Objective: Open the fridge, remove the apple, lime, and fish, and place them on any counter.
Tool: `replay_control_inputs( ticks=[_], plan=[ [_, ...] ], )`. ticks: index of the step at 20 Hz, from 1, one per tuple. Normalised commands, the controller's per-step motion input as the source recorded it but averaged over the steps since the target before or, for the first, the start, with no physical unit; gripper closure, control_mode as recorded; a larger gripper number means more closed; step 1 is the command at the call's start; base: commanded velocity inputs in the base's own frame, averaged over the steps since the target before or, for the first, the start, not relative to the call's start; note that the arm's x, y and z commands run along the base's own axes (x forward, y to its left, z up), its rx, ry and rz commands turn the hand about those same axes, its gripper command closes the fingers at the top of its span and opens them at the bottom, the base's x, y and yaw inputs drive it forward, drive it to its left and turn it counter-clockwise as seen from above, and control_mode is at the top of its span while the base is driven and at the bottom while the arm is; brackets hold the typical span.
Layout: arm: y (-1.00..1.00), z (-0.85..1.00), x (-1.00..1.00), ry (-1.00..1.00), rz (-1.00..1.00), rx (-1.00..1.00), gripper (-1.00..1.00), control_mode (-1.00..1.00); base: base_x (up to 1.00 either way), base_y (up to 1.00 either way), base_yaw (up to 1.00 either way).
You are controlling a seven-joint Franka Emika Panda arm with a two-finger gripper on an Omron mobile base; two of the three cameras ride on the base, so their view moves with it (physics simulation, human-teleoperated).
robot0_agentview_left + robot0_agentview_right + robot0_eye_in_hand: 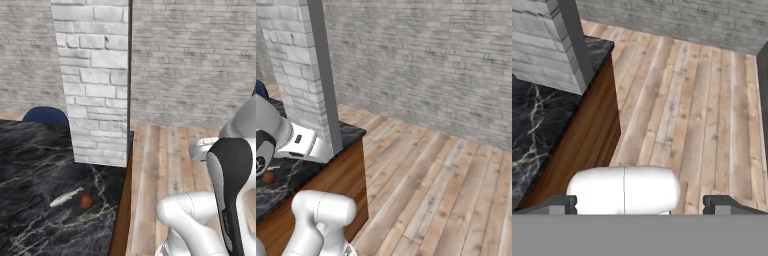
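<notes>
The silvery fish (66, 197) lies on the black marble counter (30, 165), close to its right edge. The dark red apple (86, 201) rests just right of the fish, and it peeks out beside my arm in the right base view (269, 176). In the hand view my gripper (642, 204) is open, its two dark fingertips (562, 203) far apart with nothing between them. It hangs over the wooden floor, right of the counter's corner (532, 115). The fridge and the lime are out of view.
A white brick pillar (95, 75) with a dark edge strip stands on the counter's far end. A blue chair back (46, 116) shows behind the counter at left. Open wooden floor (446, 190) runs to the grey brick wall (431, 60).
</notes>
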Motion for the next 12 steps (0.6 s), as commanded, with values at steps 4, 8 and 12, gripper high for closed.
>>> replay_control_inputs(
  ticks=[4, 8, 12],
  plan=[
    [0.0, 0.0, 0.0, 0.0, 0.0, 0.0, -1.0, -1.0, 0.0, 0.0, 0.0],
    [0.0, 0.0, -0.08, 0.0, -0.02, 0.0, -1.0, 1.0, -0.33, 0.0, -0.14],
    [0.0, 0.0, 0.0, 0.0, 0.0, 0.0, -1.0, 1.0, -0.89, 0.0, -0.32]
  ],
)
